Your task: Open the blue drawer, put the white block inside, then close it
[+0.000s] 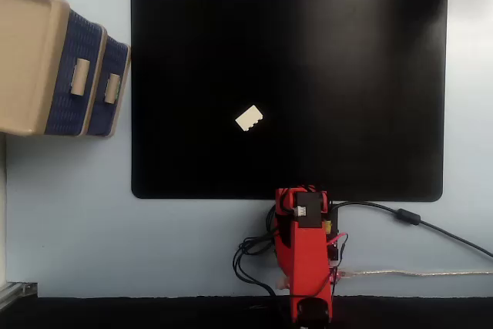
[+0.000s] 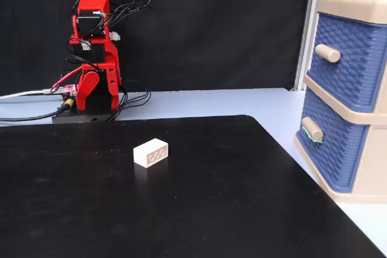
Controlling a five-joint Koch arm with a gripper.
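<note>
White block [image 2: 151, 152] lies flat on the black mat [image 2: 181, 209], alone, roughly mid-mat, nothing touching it; in a fixed view [image 1: 249, 119] it sits skewed to the mat edges, toothed edge visible; round studs on one side face in a fixed view; blue drawer [image 2: 329, 149] well apart from the block, off the mat's edge, lower one in the beige cabinet [image 2: 363, 7]; drawer front flush, shut, beige handle [image 2: 312, 128] sticking out; upper blue drawer [image 2: 347, 58] above it, also shut; red arm [image 2: 94, 52] folded up on its base beyond the mat's far edge from the block, well clear of it; gripper [image 2: 84, 92] tucked against the arm, jaws apart, part open; cables [image 1: 408, 217] trail off the base along the light blue table [image 1: 77, 229].
</note>
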